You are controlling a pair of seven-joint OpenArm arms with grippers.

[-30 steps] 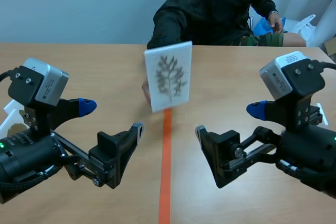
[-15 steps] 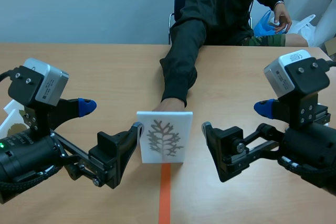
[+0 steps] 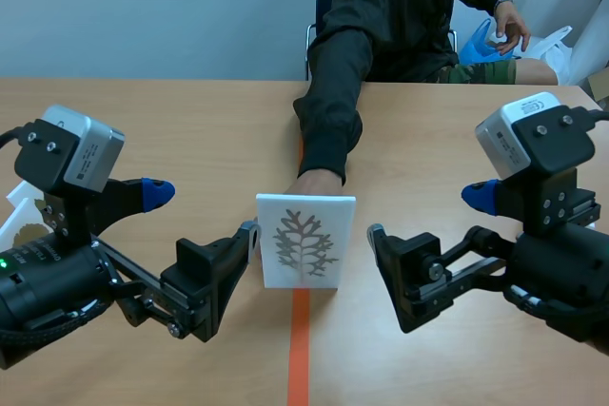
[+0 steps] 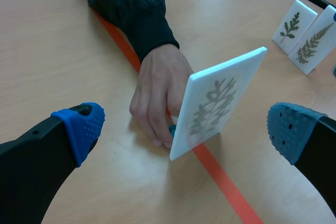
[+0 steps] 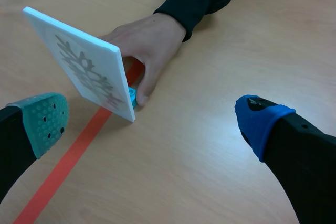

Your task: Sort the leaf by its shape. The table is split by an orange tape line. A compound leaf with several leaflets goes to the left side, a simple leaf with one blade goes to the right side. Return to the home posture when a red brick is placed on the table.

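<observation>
Table point(image 3: 171, 121): split by the orange tape line point(image 3: 300, 349), my sorting border.
Person's hand point(image 4: 157, 90): behind the card, propping it upright so I can read the leaf.
My left gripper point(image 3: 203, 213): spread wide, empty, just beside the card.
My right gripper point(image 3: 424, 216): equally wide, empty.
Leaf card point(image 3: 304, 241): on the tape line between my grippers; the leaf looks branched, probably left-side.

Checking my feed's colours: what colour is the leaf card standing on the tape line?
White card with a grey leaf print; clearest in the scene view.
</observation>
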